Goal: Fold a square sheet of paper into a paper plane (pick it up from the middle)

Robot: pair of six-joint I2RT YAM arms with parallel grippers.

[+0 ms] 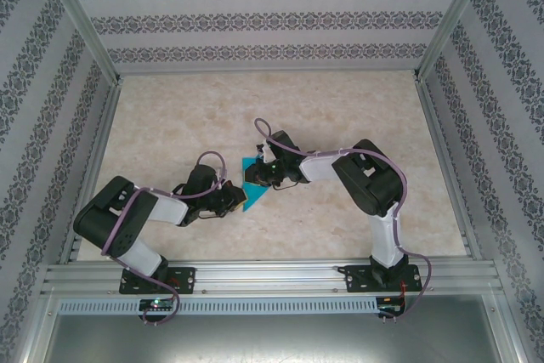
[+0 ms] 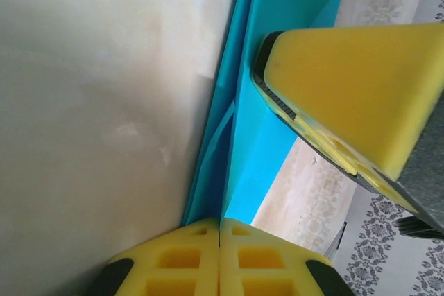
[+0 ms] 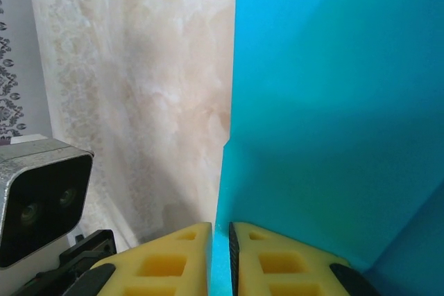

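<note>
The teal-blue sheet of paper (image 1: 254, 186) is folded into layered flaps and lies on the table under the right gripper. My left gripper (image 1: 237, 199) is shut on its lower edge. In the left wrist view the yellow pads (image 2: 194, 254) meet at the gripper (image 2: 220, 225), with the layered paper (image 2: 258, 129) running from them along a crease. My right gripper (image 1: 260, 172) is partly open at the upper part. Its pads (image 3: 291, 261) stand slightly apart near the paper's edge, and the sheet (image 3: 333, 102) spreads to the right. The right gripper's finger (image 2: 354, 81) presses against the paper.
The marble-patterned table (image 1: 170, 116) is walled by patterned panels (image 1: 255, 14) on three sides. An aluminium rail (image 1: 272, 274) runs along the near edge by the arm bases. The left wrist's camera housing (image 3: 38, 195) sits close to the right gripper.
</note>
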